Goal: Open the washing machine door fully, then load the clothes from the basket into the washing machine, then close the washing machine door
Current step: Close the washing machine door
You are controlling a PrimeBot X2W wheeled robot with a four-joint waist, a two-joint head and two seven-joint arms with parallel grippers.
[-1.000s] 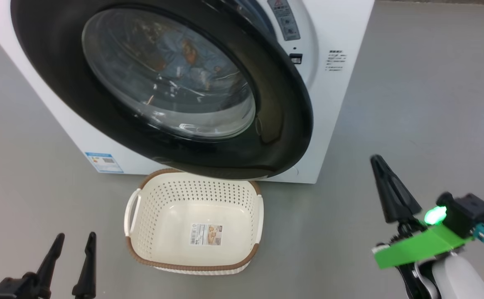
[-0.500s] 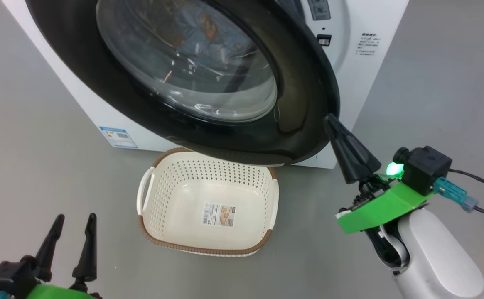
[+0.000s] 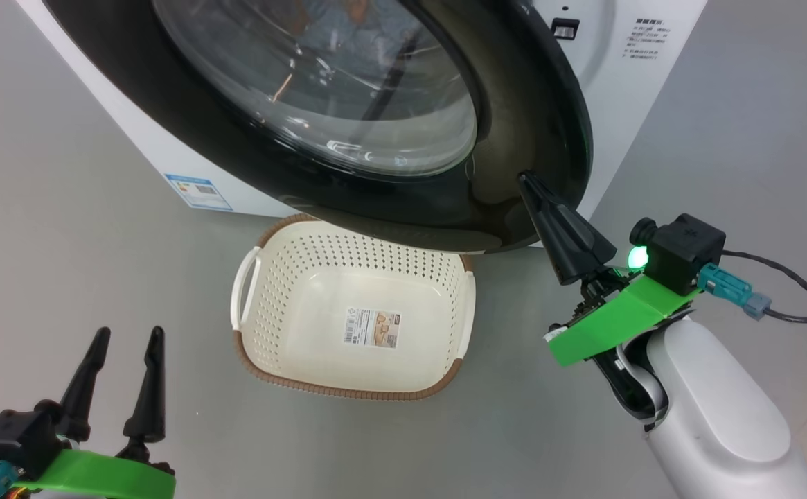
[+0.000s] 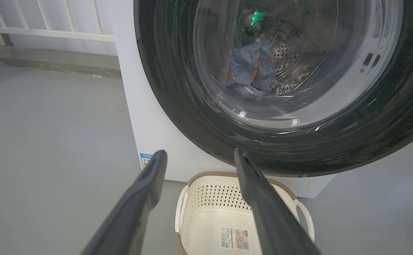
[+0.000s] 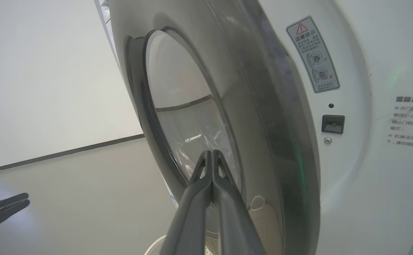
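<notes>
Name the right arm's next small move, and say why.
Probably push the washing machine door shut with the closed right gripper: the clothes lie in the drum, the basket holds no clothes, and the door stands ajar.

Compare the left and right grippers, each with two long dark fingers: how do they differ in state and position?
The left gripper is open, spread wide; the right gripper is shut, tips together. The left gripper hovers low, left of the cream perforated plastic basket, touching nothing; the right gripper is raised, pointing at the glossy black ring of the round washing machine door, contact unclear. Both hold nothing.
</notes>
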